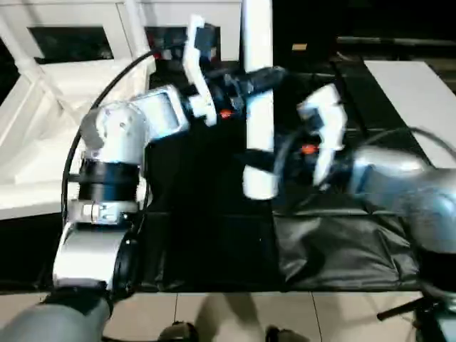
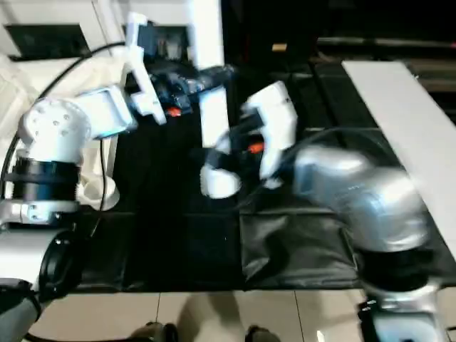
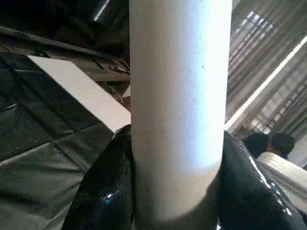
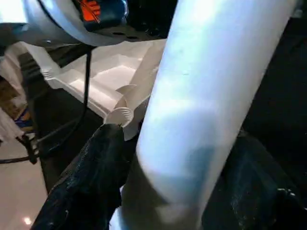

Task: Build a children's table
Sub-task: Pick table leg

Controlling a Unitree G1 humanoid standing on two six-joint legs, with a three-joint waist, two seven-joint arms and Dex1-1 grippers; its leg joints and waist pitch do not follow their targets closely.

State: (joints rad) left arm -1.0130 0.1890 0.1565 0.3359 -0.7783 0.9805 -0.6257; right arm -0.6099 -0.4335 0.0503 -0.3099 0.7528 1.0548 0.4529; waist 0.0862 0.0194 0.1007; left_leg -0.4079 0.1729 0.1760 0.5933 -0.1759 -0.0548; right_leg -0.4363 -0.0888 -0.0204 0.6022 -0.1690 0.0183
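Left eye: a white leg (image 1: 258,92) stands roughly upright in mid-air over the black-covered table (image 1: 335,249), w/ both arms on it. The left end effector (image 1: 251,80) pinches it high up; the right end effector (image 1: 279,158) grips it lower, near the bottom end. The tabletop (image 1: 50,135) lies to the robot's left, underside up, well apart from the held leg. A thin white rod slants up from it; could be a leg already fitted, but can't tell. A flat white board (image 1: 410,89) lies at the far right.

Right eye: same scene. The leg's lower end (image 2: 219,182) hangs free, touching nothing. A round corner socket (image 2: 96,192) of the tabletop shows just beside the left arm and looks empty.

Left wrist: the two black fingers (image 3: 103,191) sit on either side of the leg, pressed to it. People sit in the background (image 3: 271,151).

Right wrist: black fingers (image 4: 93,182) clamp the leg from both sides. Beyond, the tabletop's ribbed underside w/ a corner socket (image 4: 121,115) that looks open.

Progress: early. The leg is picked up, held by both arms, not yet seated. Left to do: bring it to a socket, press it in, then the other legs, then turn the table upright
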